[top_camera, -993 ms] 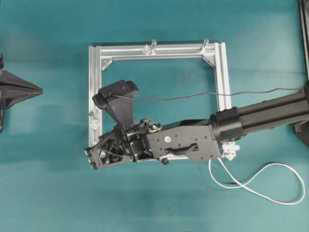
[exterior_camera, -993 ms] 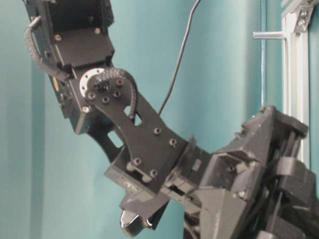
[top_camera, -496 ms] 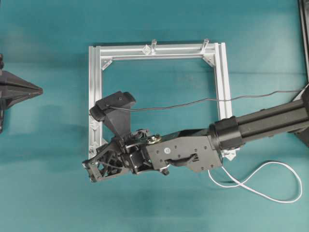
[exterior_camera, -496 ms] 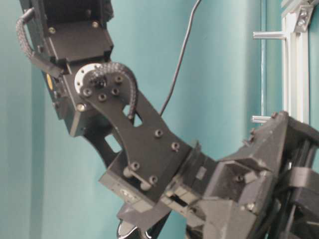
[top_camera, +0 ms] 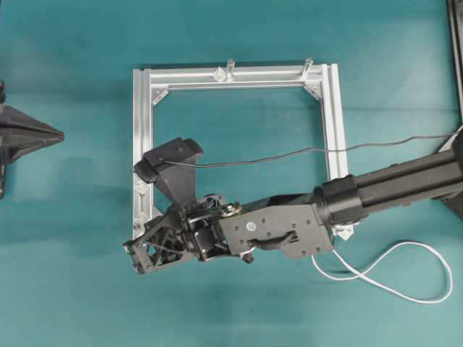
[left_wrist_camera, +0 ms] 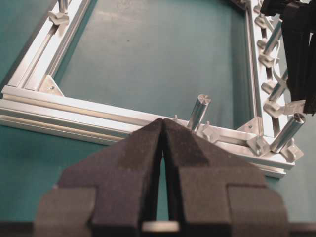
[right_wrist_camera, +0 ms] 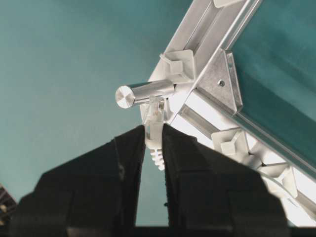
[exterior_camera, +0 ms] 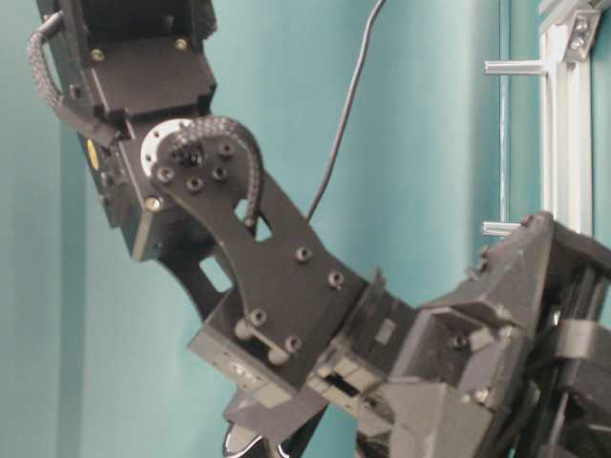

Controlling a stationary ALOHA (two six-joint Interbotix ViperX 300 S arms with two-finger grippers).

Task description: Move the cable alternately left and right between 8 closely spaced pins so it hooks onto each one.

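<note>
Cable (top_camera: 394, 271): thin, limp, light; slack loop on table right of frame (top_camera: 140, 130). Plug (right_wrist_camera: 154, 114) end pinched between right gripper (right_wrist_camera: 153, 143) pads, beside post (right_wrist_camera: 143, 93) at frame corner. Best held at stiff plug; cord likely slips off pins (left_wrist_camera: 269, 64). Left gripper (left_wrist_camera: 163, 133) shut, empty.

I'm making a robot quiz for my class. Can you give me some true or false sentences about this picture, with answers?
1. The right gripper holds the cable's plug. True.
2. The left gripper holds the cable. False: its jaws are shut on nothing.
3. Loose cable lies on the table outside the frame. True.
4. The frame is round. False: it is square.
5. The plug is beside a metal post. True.
</note>
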